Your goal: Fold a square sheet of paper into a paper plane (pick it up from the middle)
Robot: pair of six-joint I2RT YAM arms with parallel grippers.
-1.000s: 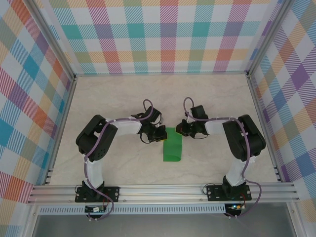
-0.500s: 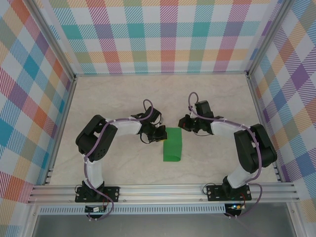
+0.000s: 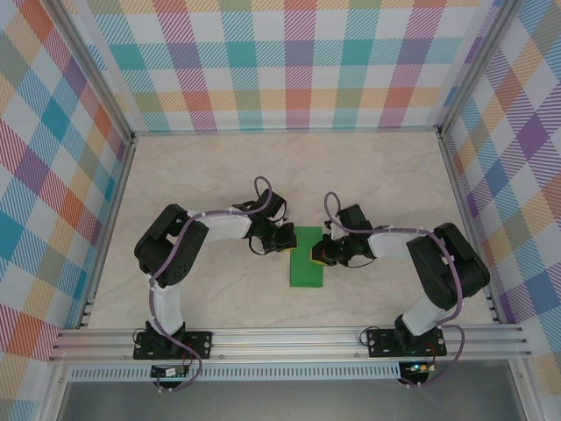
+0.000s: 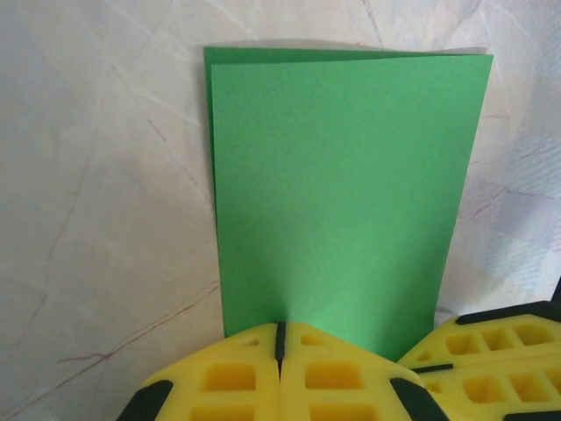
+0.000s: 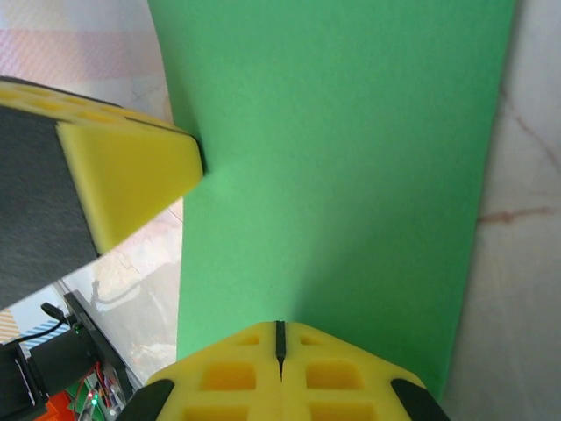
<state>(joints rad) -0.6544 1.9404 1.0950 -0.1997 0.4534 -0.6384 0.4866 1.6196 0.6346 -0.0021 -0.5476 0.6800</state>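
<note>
Part of the left edge of the green paper (image 4: 342,193) lay hidden beneath the left end effector (image 4: 280,338); the right wrist view cut off its far end.

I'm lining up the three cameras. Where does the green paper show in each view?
Top external: the green paper lies just below centre, a folded rectangle.
Left wrist: upper middle of the picture.
Right wrist: the middle, running top to bottom.
Shared landmark: the pale marbled table beside it.
</note>
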